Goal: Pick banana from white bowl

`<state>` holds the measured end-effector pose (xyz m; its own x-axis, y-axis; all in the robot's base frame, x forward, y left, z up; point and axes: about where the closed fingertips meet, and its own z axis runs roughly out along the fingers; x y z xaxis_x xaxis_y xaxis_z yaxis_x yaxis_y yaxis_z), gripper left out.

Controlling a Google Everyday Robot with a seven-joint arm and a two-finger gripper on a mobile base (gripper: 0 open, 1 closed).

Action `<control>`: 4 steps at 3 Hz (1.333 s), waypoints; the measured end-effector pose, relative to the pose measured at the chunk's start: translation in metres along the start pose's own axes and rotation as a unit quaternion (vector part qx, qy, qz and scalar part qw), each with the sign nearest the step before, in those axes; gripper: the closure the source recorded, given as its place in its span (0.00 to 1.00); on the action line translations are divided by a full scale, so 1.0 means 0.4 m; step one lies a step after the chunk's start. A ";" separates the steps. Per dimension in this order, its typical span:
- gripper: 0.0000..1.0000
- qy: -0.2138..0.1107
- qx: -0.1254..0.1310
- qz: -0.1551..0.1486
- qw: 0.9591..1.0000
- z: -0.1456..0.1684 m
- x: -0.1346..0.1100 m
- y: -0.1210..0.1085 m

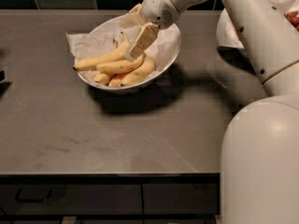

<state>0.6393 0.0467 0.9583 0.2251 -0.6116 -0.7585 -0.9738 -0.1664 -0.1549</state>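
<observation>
The white bowl (161, 68) lined with crinkled paper sits on the dark counter at the upper left of centre. Several yellow bananas lie in it. A plump curved banana (117, 66) lies in the middle, under a longer slim one (96, 59) with an upturned stem. My gripper (127, 41) reaches down into the bowl from the upper right. It is open. Its near finger (141, 40) points at the bananas' right ends, with its tip just above or touching them. It holds nothing.
A second white paper-lined bowl (225, 31) with red strawberries (292, 17) stands at the back right, mostly hidden by my arm. My white arm (261, 36) and base (261, 167) fill the right side. The counter's front edge (107, 173) runs above dark drawers.
</observation>
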 end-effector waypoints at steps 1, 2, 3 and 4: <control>0.04 0.000 0.000 0.000 1.000 0.000 0.000 0.000; 0.19 -0.015 -0.009 0.017 1.000 0.034 0.018 0.002; 0.42 -0.039 -0.022 0.026 0.999 0.083 0.027 0.005; 0.42 -0.045 -0.029 0.022 0.998 0.111 0.028 0.004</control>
<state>0.6387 0.0738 0.9217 0.1758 -0.5486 -0.8174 -0.9786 -0.1876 -0.0845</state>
